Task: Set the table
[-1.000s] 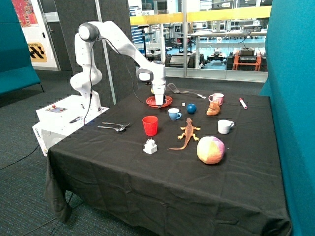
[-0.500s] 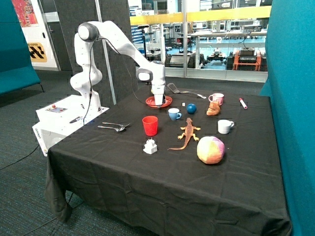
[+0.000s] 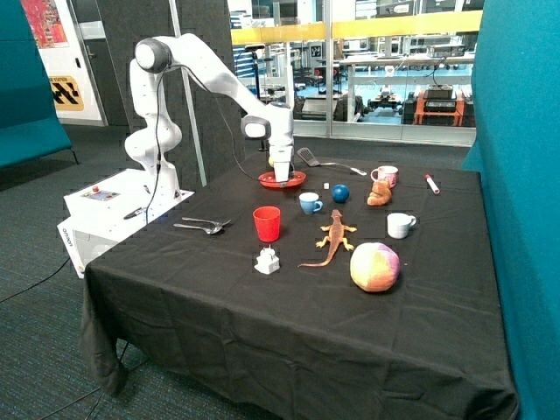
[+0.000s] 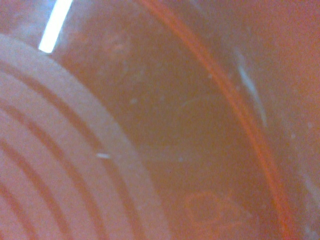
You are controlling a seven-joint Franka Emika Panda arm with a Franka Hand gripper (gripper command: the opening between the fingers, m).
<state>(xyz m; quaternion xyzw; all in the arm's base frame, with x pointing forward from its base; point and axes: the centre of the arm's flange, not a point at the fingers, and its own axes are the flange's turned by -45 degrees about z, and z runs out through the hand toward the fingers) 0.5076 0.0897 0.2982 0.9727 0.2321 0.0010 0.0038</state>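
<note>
The large black-cloth table (image 3: 262,341) carries a red plastic plate (image 3: 271,181), red cup (image 3: 267,223), 3 mugs, metal cutlery (image 3: 203,226), orange toy lizard (image 3: 332,239) and pastel ball (image 3: 374,266).

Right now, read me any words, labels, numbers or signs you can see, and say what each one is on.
No text can be read.
Yellow and black sign on the wall: lettering too small.
Red poster above it: print too small.
Red plate on the table, under the gripper: an embossed mark in the wrist view, unreadable.

No legible text — signs too small
</note>
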